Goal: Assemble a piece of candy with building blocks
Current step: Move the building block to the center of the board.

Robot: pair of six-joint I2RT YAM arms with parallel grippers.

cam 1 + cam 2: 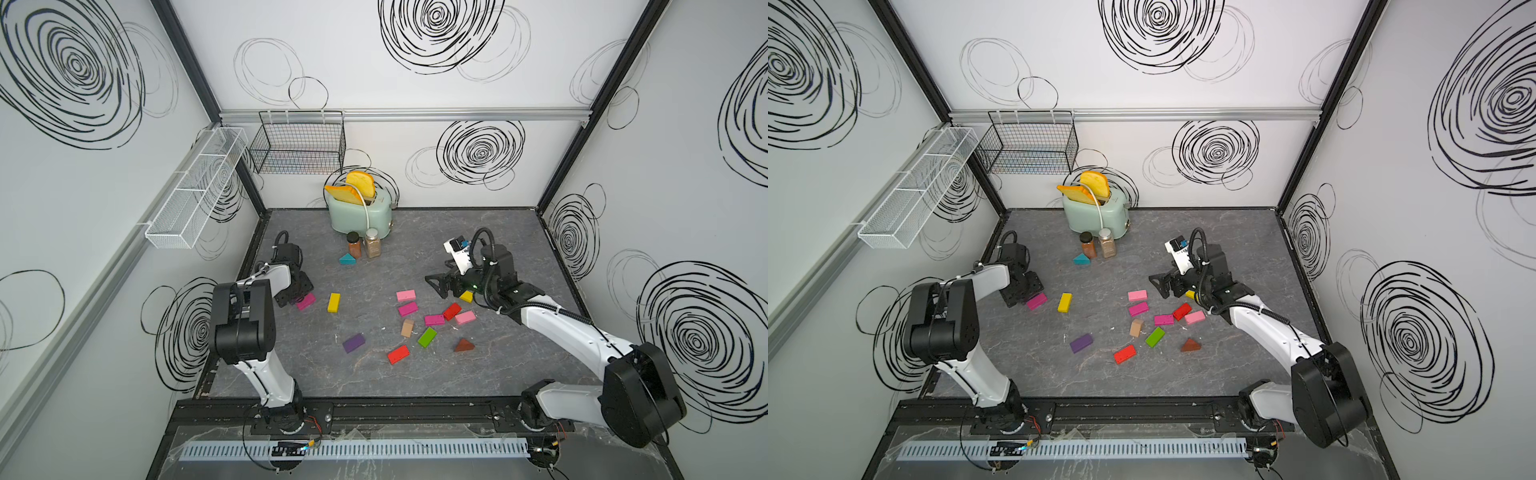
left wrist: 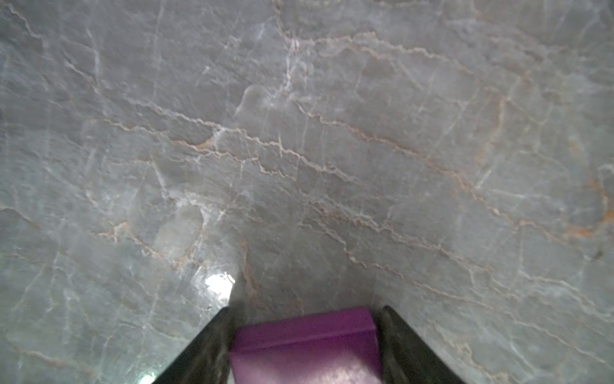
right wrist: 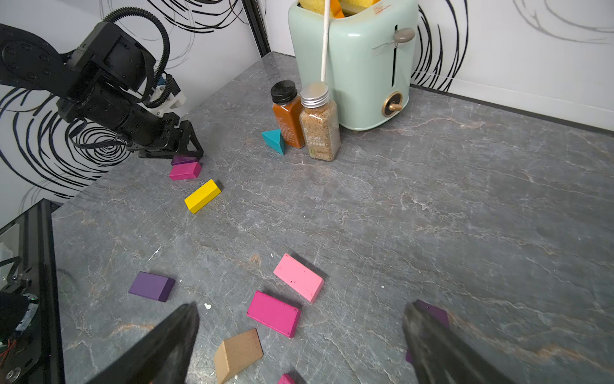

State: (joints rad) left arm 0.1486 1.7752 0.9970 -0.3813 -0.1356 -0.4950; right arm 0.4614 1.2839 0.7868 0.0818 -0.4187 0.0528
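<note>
Clamping purple block, beside magenta brick: left gripper | right gripper: wide

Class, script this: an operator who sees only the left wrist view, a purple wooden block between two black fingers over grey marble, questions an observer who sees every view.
Operator: What lies near my purple wooden block?
Observer: A magenta rectangular wooden brick lies right beside it. I cannot tell whether they touch.
Operator: And the other arm?
Observer: The right gripper hangs open, holding nothing.
</note>
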